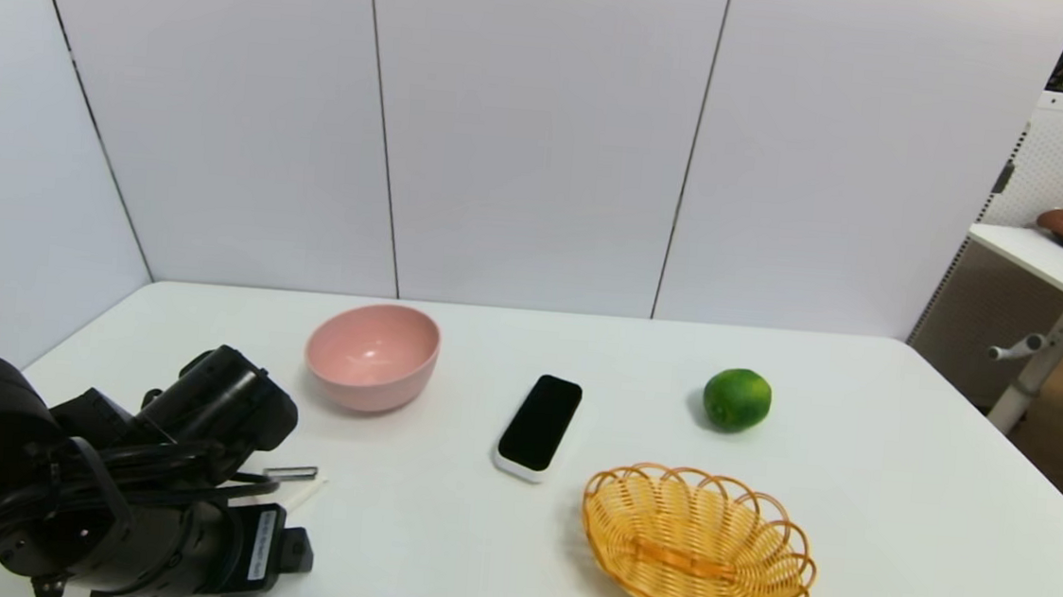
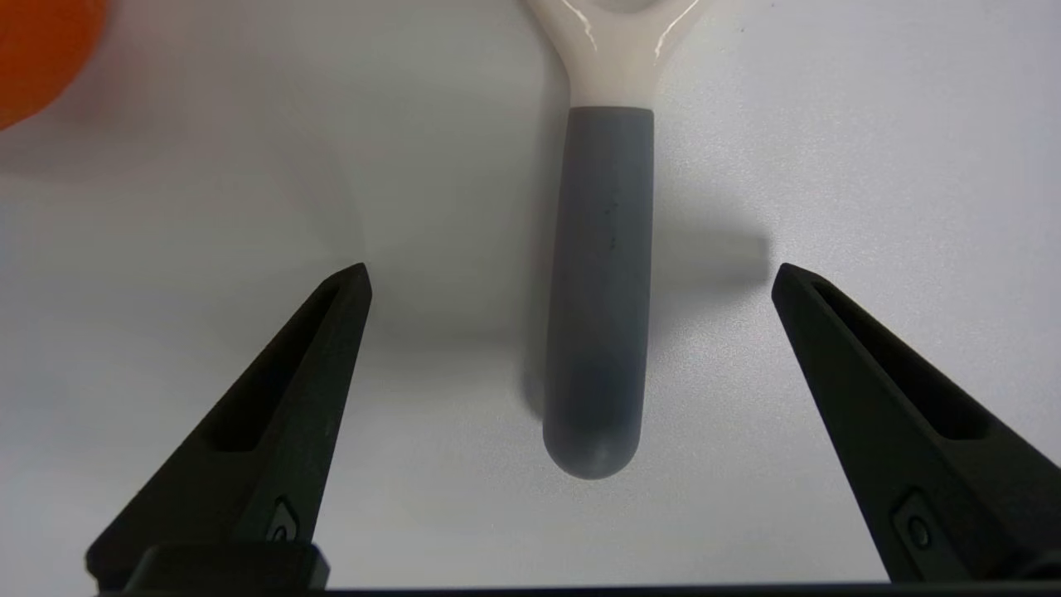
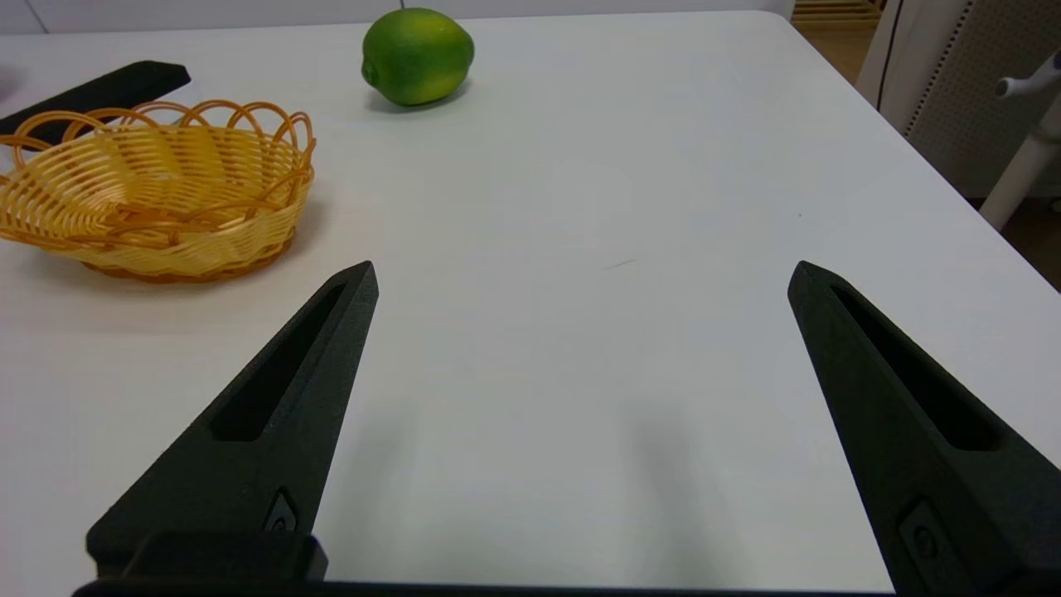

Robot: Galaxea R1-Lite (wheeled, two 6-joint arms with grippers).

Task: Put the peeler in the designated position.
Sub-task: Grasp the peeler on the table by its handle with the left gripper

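- The small Y-shaped peeler with grey handle and white forked head (image 2: 598, 282) lies flat on the white tabletop (image 1: 859, 476), near its front left corner, between the wide-spread fingers of the left hand (image 2: 568, 274).
- Risk: closing askew could roll or nudge the rounded handle so it slips free.
- Risk: a low handle leaves little grip; the fingertips may scrape the tabletop.
- The right hand (image 3: 580, 274) hovers wide, holding nothing, beside the yellow wicker basket (image 3: 149, 207).

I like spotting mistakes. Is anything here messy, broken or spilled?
Nothing stands out. The peeler lies flat on the white table between the open left gripper's fingers, whole as far as it shows. The pink bowl, lime and basket sit upright, nothing spilled.
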